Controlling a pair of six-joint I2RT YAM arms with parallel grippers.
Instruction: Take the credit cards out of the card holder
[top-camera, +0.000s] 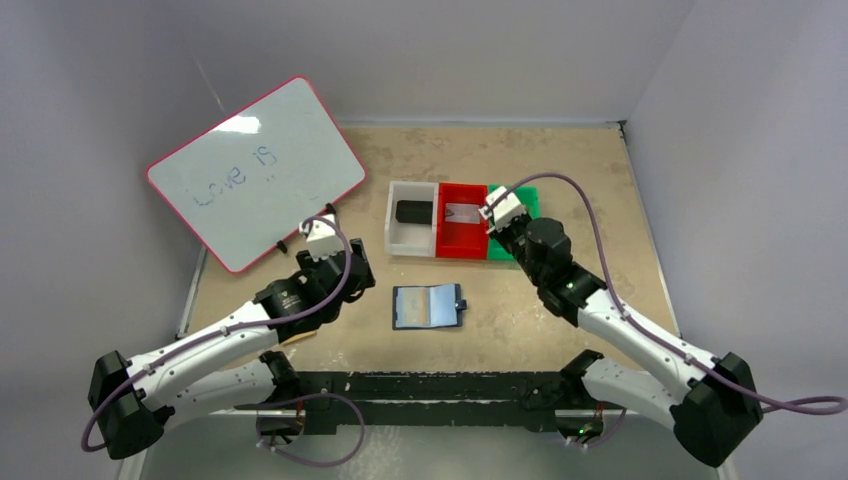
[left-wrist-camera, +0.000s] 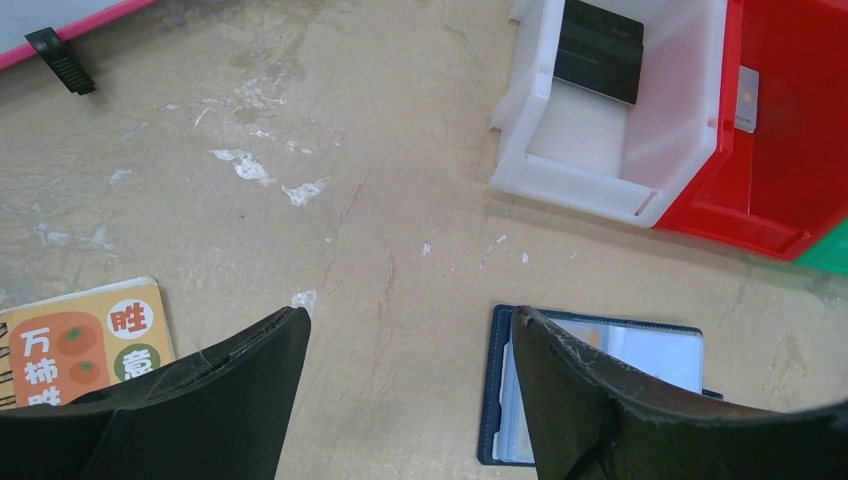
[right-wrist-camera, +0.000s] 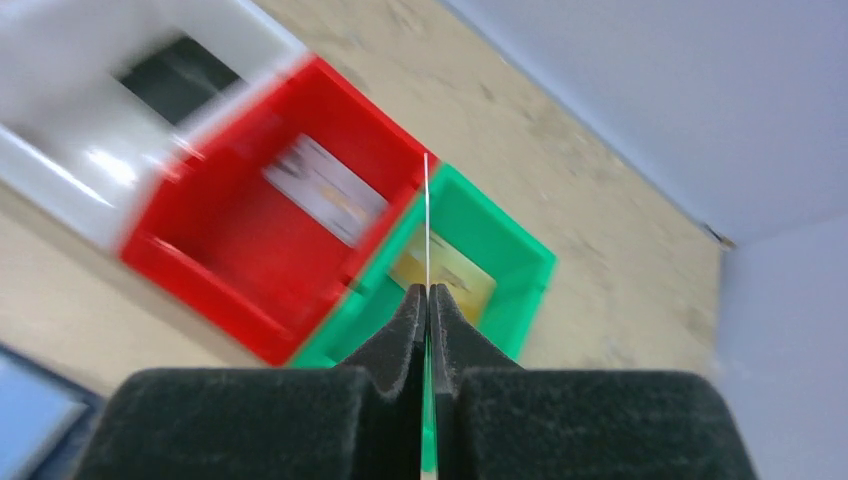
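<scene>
Three cards lay in the bins at the far middle of the desk (top-camera: 580, 170): a black card (top-camera: 412, 211) in the white bin (top-camera: 410, 241), a silver card (top-camera: 462, 212) in the red bin (top-camera: 460, 241), and a yellow card (right-wrist-camera: 458, 272) in the green bin (right-wrist-camera: 520, 252). A fourth card (right-wrist-camera: 427, 200) was pinched in my right gripper (right-wrist-camera: 427, 292), its fingers closed flat on it. In the right wrist view it showed only as a thin pale line rising from between the fingers, so I took it for a card seen edge-on, though I could not be sure. That gripper hung above the wall shared by the red and green bins.

The wallet (top-camera: 428, 307) lay open and flat near the middle of the near edge, well apart from the bins, with its pale blue pockets facing up and its snap tab pointing right. My left gripper (left-wrist-camera: 408, 320) hovered well above the desk, some way left of the wallet, fingers spread wide with nothing between them but bare desk.

I judged the job mostly done: three cards out and sorted, and one in hand to be dropped. What was left depended on the wallet. In the left wrist view one finger hid much of the pockets, and I could not tell whether another card sat inside. An orange pad (left-wrist-camera: 90, 345) lay near the left arm, and a whiteboard (top-camera: 255, 170) sat at the far left corner; neither mattered here.
</scene>
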